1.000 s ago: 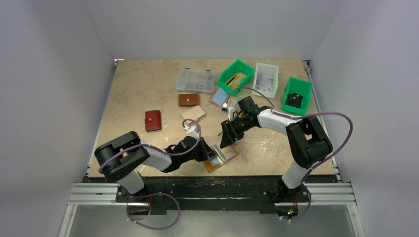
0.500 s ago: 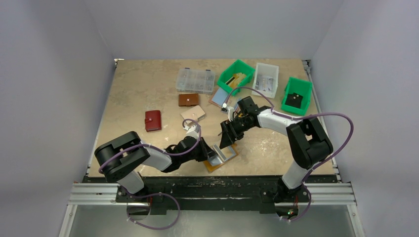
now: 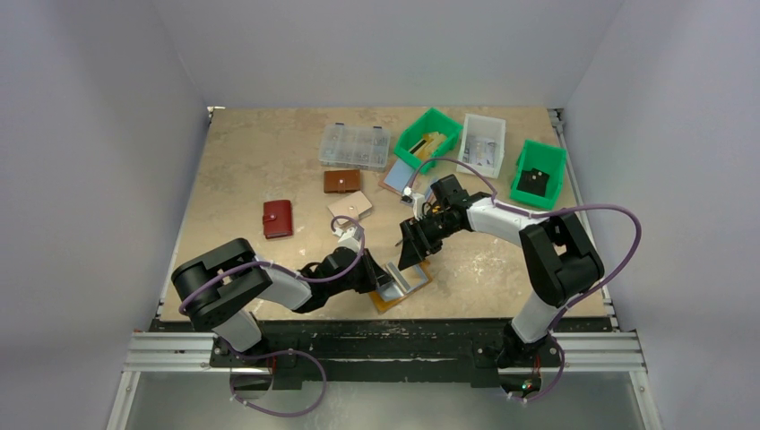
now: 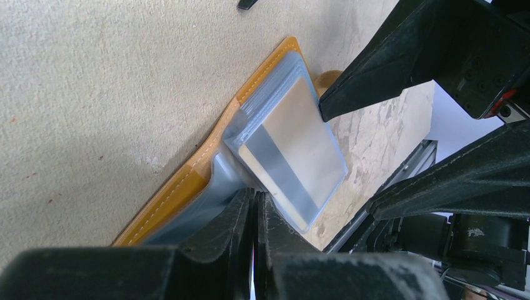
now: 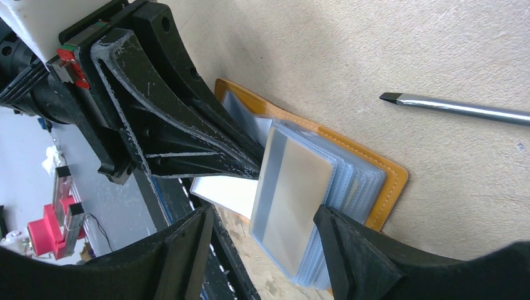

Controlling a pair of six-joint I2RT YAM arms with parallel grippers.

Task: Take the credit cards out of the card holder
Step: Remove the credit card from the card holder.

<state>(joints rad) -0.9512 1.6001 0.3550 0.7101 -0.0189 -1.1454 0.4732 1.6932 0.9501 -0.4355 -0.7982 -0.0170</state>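
L claw (image 4: 255, 203) clenched on mustard leather card holder (image 4: 187, 181) at the near edge of the table (image 3: 484, 296); R claw (image 5: 262, 215) released, straddling silvery-grey plastic credit cards (image 5: 290, 181).
We reckon R may pinch whole sleeve stack, not one card, & drag holder off the edge; free room lies farther in, w/ steel screwdriver blade (image 5: 450, 107) nearby.

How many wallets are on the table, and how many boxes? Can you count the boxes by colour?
Wallets: 5 (red wallet, brown wallet, pale wallet, mustard card holder, open brown wallet with blue sleeves)
Green bins: 2 (left green bin, right green bin)
White bin: 1
Clear box: 1
Total: 9
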